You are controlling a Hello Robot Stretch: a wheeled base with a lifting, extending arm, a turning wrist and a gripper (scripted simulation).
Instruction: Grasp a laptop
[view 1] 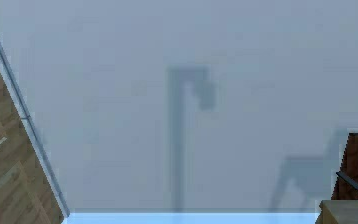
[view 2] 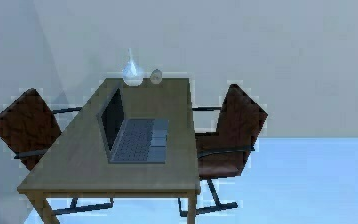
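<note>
- One laptop (view 2: pixel 132 135) lies on a wooden table (view 2: pixel 87 178) in the arm side view, near the middle of the tabletop and well in from each edge.
- Its lid stands upright along its left side, with the dark screen turned toward the view's right. The grey keyboard half lies flat on the wood.
- Two dark red-brown chairs stand at the table. The left chair (view 2: pixel 27 125) is beside the table's left long edge, and the right chair (view 2: pixel 232 125) is beside its right long edge, turned partly toward the table.
- At the table's far end, past the laptop and apart from it, stands a pale bluish glass vessel (view 2: pixel 132 70) with a narrow top. A small pale rounded thing (view 2: pixel 156 75) sits just beside it; what it is cannot be told.
- Behind the table rises a plain pale grey wall (view 2: pixel 287 50), and the floor (view 2: pixel 317 180) beneath is light blue.
- The forward view faces the same pale wall, with a brown wood-grained panel (view 1: pixel 7 160) at its left edge and a strip of light blue floor along the bottom.
- At that view's right edge show part of a dark chair (view 1: pixel 355 160) and, below it, a wooden table corner (view 1: pixel 347 212).
- The gripper's state cannot be told from these pictures.
</note>
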